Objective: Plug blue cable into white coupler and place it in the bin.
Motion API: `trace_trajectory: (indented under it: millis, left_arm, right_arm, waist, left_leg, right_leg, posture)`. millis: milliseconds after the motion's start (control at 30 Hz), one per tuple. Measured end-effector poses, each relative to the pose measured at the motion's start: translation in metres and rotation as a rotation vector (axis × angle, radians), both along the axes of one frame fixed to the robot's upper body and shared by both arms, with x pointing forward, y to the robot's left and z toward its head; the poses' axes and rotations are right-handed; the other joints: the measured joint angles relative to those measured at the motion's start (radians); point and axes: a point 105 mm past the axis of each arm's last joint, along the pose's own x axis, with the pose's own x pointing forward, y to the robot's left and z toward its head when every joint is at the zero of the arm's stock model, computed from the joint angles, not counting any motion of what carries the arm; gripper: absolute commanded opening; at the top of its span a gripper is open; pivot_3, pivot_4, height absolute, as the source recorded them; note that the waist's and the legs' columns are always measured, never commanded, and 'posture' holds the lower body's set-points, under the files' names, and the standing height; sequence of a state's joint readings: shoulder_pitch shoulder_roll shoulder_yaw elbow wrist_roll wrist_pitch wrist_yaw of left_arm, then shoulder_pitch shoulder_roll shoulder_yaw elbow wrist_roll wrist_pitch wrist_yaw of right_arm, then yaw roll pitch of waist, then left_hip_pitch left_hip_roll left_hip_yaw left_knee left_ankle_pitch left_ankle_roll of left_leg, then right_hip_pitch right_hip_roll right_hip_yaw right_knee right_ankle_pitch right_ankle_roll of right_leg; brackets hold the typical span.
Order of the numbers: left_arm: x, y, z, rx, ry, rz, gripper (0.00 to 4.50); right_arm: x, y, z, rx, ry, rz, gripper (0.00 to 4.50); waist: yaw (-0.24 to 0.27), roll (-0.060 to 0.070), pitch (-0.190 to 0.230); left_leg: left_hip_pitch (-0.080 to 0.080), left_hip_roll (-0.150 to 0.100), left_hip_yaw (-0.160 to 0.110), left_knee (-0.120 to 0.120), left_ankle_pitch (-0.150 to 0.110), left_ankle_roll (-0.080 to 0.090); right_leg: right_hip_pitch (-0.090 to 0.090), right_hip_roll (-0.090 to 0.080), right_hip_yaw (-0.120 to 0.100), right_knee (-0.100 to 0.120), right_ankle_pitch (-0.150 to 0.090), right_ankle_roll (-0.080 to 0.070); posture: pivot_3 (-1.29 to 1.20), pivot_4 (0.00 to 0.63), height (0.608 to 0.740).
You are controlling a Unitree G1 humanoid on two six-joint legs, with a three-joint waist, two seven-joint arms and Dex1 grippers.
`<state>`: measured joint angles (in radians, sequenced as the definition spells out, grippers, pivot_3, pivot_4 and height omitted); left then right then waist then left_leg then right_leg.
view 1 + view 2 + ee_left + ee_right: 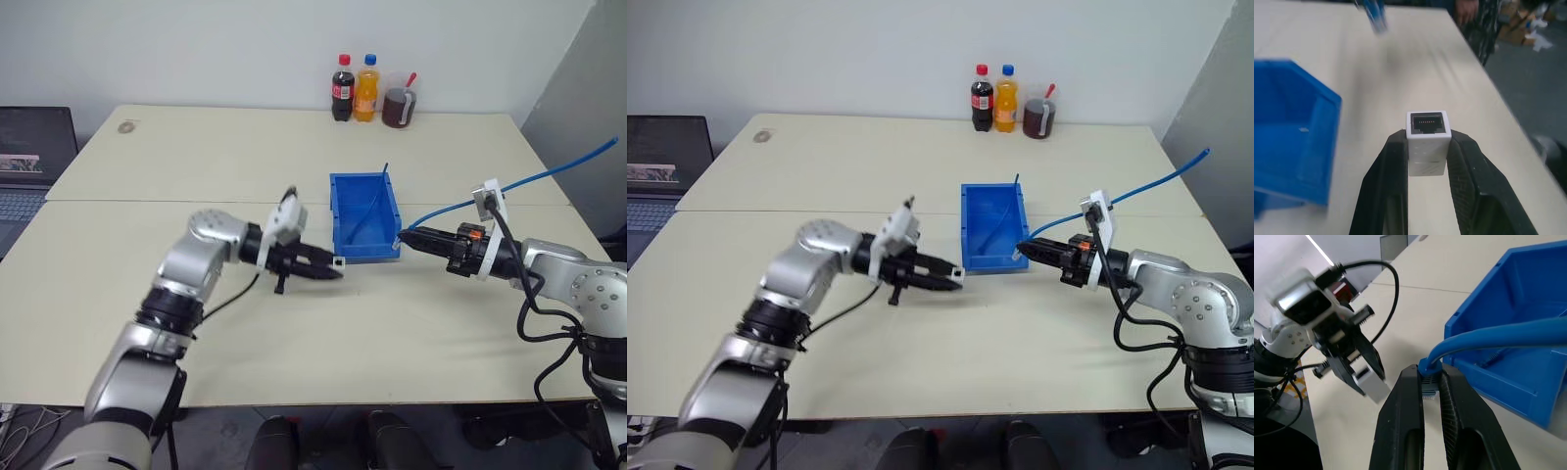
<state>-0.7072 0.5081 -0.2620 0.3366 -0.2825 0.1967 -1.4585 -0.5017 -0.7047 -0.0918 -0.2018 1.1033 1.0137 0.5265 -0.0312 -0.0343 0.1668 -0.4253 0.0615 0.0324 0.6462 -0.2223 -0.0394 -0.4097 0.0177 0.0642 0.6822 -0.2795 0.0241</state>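
Over the tabletop's (294, 323) near half, we hold the white coupler (1427, 142) pinched between the left gripper's (331, 270) fingers (1386, 186), its dark socket facing up and a plain white side toward the other arm. It looks a light, hard, smooth little box, so we judge a squeeze on its flat sides, as here, keeps it from twisting; a hold nearer the socket would block the plug.

Just across from it, toward the tabletop's right edge, the right gripper (402, 238) has its fingers (1400, 431) closed narrowly on the blue cable (1508, 335) just behind its plug tip. The cable looks light and springy: it arches up from the fingers and trails off past the right edge, so we expect its free length to tug sideways as the plug is lined up. Gripping close to the plug, as now, seems the best hold, since the small clip appears fragile.

Plug and socket are near but apart, not yet mated.

Just beyond both grippers, near the tabletop's middle, sits the bin (343, 211), open-topped, a dark blue cable (370, 211) draped over its far wall. Three drinks (370, 93) line the far edge.
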Motion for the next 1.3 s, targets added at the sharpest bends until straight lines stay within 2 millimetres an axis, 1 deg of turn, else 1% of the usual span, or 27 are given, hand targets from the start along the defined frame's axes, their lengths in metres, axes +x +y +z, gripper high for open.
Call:
trace_trajectory:
  millis: [67,133,167,200,300,367,533,567,600,833,1000,1167,1300]
  left_arm:
    - [0.003,-0.002,-0.024,0.003,-0.022,0.036,0.77]
    - [0.004,-0.003,-0.043,0.007,-0.021,0.077,0.77]
    - [0.005,-0.003,-0.050,0.012,-0.028,0.091,0.77]
    - [0.006,-0.004,-0.052,0.004,-0.049,0.096,0.77]
    - [0.007,-0.011,-0.053,-0.013,-0.089,0.102,0.77]
    - [0.008,-0.014,-0.054,-0.024,-0.094,0.108,0.77]
    - [0.004,-0.015,-0.056,-0.028,-0.092,0.082,0.77]
    - [0.003,-0.015,-0.057,-0.032,-0.090,0.077,0.77]
    - [0.002,-0.015,-0.057,-0.035,-0.086,0.073,0.77]
    - [0.000,-0.015,-0.057,-0.032,-0.083,0.059,0.77]
    - [0.000,-0.014,-0.057,-0.031,-0.083,0.059,0.77]
    - [0.000,-0.013,-0.058,-0.026,-0.080,0.061,0.77]
    - [0.000,-0.013,-0.058,-0.025,-0.083,0.062,0.77]
  right_arm:
    - [-0.005,0.003,0.002,-0.046,-0.044,0.012,0.17]
    - [-0.012,0.007,0.002,-0.096,-0.082,0.030,0.17]
    - [-0.016,0.011,0.000,-0.122,-0.102,0.040,0.17]
    - [-0.021,0.016,-0.005,-0.161,-0.124,0.057,0.17]
    - [-0.036,0.034,-0.017,-0.253,-0.195,0.120,0.17]
    - [-0.042,0.042,-0.020,-0.262,-0.231,0.147,0.17]
    - [-0.039,0.059,-0.034,-0.249,-0.263,0.166,0.17]
    - [-0.037,0.060,-0.037,-0.249,-0.261,0.164,0.17]
    - [-0.029,0.061,-0.041,-0.247,-0.270,0.142,0.17]
    - [-0.017,0.059,-0.060,-0.298,-0.289,0.137,0.17]
    - [-0.016,0.059,-0.067,-0.299,-0.286,0.152,0.17]
    - [-0.020,0.065,-0.069,-0.282,-0.286,0.177,0.17]
    - [-0.018,0.069,-0.074,-0.279,-0.284,0.178,0.17]
  waist:
    - [0.003,0.000,0.000]
    - [0.003,0.000,0.000]
    - [0.003,0.000,0.000]
    - [0.003,0.000,0.000]
    - [0.005,0.000,0.000]
    - [0.005,0.000,0.000]
    - [0.003,0.000,0.000]
    - [0.003,0.000,0.000]
    - [0.003,-0.001,-0.001]
    - [0.003,-0.001,-0.001]
    - [0.003,-0.001,-0.001]
    - [0.003,-0.001,-0.001]
    - [0.002,-0.001,-0.001]
  left_leg:
    - [-0.001,-0.001,0.000,0.000,0.000,0.000]
    - [-0.002,-0.001,0.000,0.001,0.000,0.000]
    - [-0.002,-0.001,0.000,0.001,0.000,0.000]
    - [-0.002,-0.001,-0.001,0.001,0.000,0.000]
    - [-0.002,-0.001,-0.001,0.001,0.000,0.000]
    - [-0.002,-0.001,-0.001,0.003,0.000,0.000]
    - [-0.001,-0.001,-0.001,0.004,0.000,0.000]
    - [-0.001,-0.001,-0.001,0.004,0.000,0.000]
    - [-0.001,-0.001,-0.001,0.004,0.000,0.000]
    - [-0.001,-0.001,-0.001,0.003,0.000,0.000]
    - [-0.001,-0.001,-0.001,0.004,0.000,0.000]
    - [-0.001,-0.001,-0.001,0.004,0.000,0.000]
    - [-0.001,-0.001,-0.001,0.004,0.000,0.000]
  right_leg:
    - [0.000,-0.001,0.000,-0.001,0.000,0.000]
    - [0.000,-0.001,0.000,-0.001,0.000,0.000]
    - [0.000,-0.001,-0.001,-0.001,0.000,0.000]
    - [0.000,-0.001,-0.001,-0.001,0.000,0.000]
    - [0.000,-0.001,-0.001,-0.001,-0.001,0.002]
    - [0.000,-0.001,-0.001,-0.001,-0.002,0.005]
    - [0.001,-0.001,-0.001,0.000,-0.002,0.006]
    - [0.001,-0.001,-0.001,0.000,-0.002,0.005]
    - [0.001,-0.001,-0.001,0.000,-0.001,0.005]
    - [0.001,-0.001,-0.001,0.000,0.001,0.002]
    - [0.001,-0.001,-0.001,0.000,0.001,0.001]
    - [0.001,0.000,-0.001,0.000,0.001,0.001]
    - [0.001,0.000,-0.001,0.000,0.001,0.001]
  posture:
    - [0.00,0.150,0.740]
    - [0.00,0.150,0.740]
    - [0.00,0.150,0.740]
    - [0.00,0.150,0.740]
    - [0.00,0.150,0.740]
    - [0.00,0.150,0.740]
    - [0.00,0.150,0.740]
    - [0.00,0.150,0.740]
    - [0.00,0.150,0.740]
    - [0.00,0.150,0.740]
    - [0.00,0.150,0.740]
    - [0.00,0.150,0.740]
    - [0.00,0.150,0.740]
